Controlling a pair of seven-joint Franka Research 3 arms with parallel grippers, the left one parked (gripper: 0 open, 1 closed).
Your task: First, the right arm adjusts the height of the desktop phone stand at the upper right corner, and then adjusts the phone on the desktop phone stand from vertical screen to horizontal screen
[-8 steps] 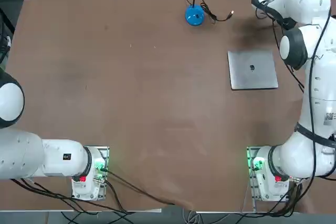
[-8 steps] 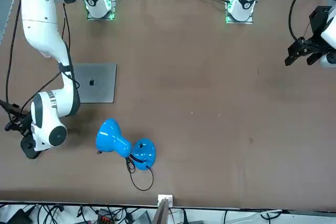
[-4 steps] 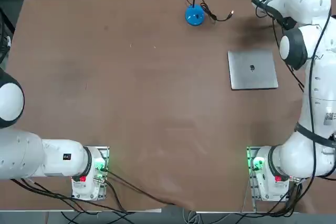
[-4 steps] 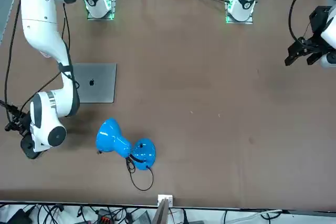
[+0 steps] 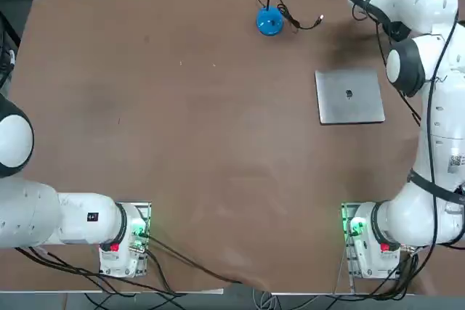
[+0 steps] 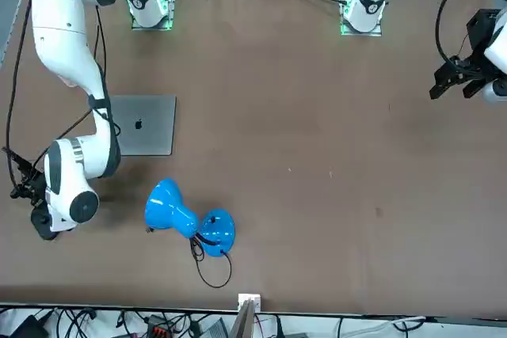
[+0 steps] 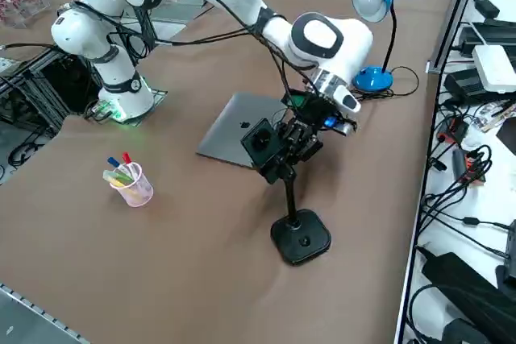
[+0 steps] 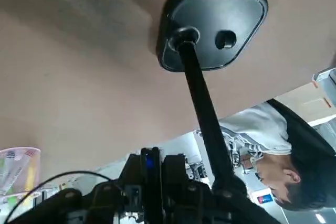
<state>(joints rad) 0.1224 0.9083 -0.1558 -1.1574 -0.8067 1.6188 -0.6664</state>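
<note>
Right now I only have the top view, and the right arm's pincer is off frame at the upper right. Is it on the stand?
Observer: Yes. In the right side view the right pincer is shut on the upper end of the desktop phone stand, on its pole.
Operator: Base lifted?
Observer: No. The base sits flat on the table, apart from the silver laptop.
</note>
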